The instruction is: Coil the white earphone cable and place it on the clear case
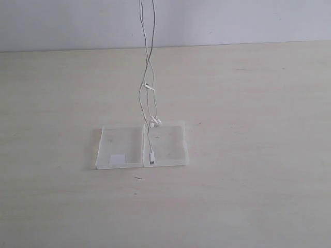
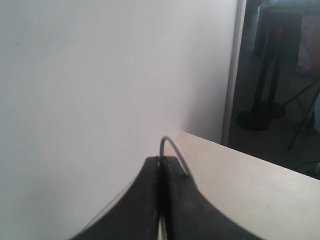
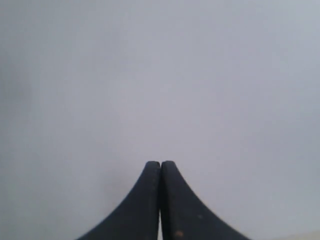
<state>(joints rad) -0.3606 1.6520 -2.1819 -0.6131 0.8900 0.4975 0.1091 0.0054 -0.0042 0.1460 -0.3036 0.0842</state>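
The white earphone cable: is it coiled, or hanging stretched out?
Stretched out, not coiled. The white earphone cable hangs in two long strands from above the exterior view, its lower end reaching the clear case.

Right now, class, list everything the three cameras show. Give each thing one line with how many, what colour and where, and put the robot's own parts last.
earphone cable: one, white, hanging from above the frame down onto the case
earbuds: two, white, at the far edge of the case's right half
plug: one, white, lying on the right half near the hinge
case: one, clear, open flat on the table
label: one, white, on the case's left half
table: one, pale beige, under everything
wall: one, white, behind the table
left gripper: one, black, shut on the earphone cable
right gripper: one, black, shut, no cable seen in it
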